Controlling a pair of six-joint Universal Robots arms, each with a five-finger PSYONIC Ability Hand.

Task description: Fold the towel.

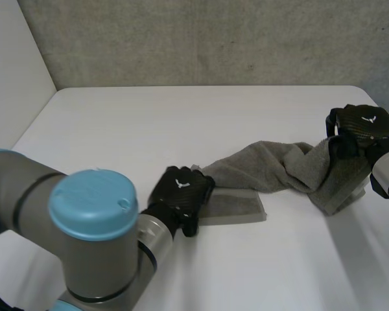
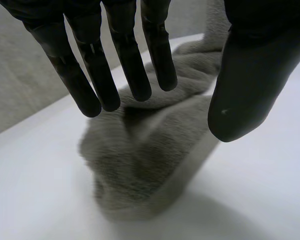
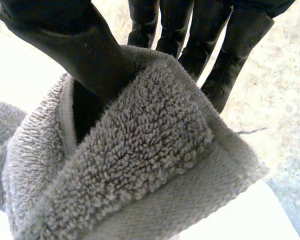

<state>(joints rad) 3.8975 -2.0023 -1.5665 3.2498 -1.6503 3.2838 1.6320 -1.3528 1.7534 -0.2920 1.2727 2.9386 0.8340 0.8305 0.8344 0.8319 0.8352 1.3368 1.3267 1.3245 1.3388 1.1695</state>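
Grey terry-cloth towel (image 1: 266, 170) is stretched in a rumpled band from the middle of the white table (image 1: 181, 116) towards its right edge. The towel's right end is held up near that edge, pinched between the thumb and straight fingers of the right hand (image 3: 85, 55). The left hand (image 2: 125, 60) is poised over the towel's left end, fingers straight and spread, nothing gripped. A grey speckled wall (image 1: 214, 39) is noted behind the far edge. In the head view the towel's left corner is hidden under the left hand; contact cannot be told.
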